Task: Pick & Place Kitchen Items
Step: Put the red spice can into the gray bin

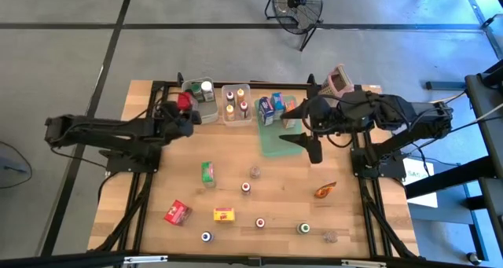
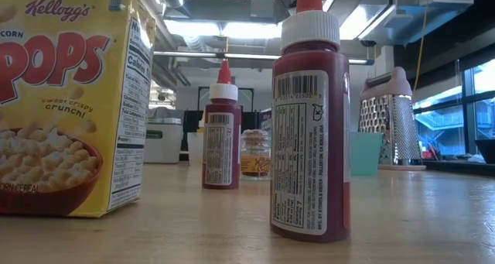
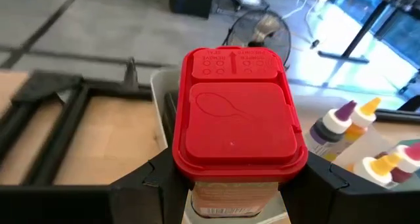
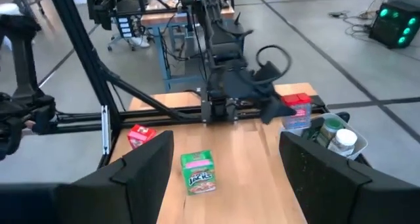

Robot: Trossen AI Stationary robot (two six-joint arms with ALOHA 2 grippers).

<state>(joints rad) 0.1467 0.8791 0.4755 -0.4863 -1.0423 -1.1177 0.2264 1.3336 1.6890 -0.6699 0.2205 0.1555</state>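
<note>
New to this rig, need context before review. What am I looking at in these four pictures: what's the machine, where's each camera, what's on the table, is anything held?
It is a pair of dark robot arms at a wooden table. One picture looks straight down from above, one sits at table-top height, and one camera rides on each wrist.

The left tool is shut on a red-lidded spice jar, held at the far left of the table beside a clear bin. The right tool is open and holds nothing; it hangs over the flat green tray.

Scattered on the wood are small groceries: a green carton, a red carton, a yellow carton and several tiny jars. The low camera shows a cereal box and two red squeeze bottles up close, with a box grater behind.
</note>
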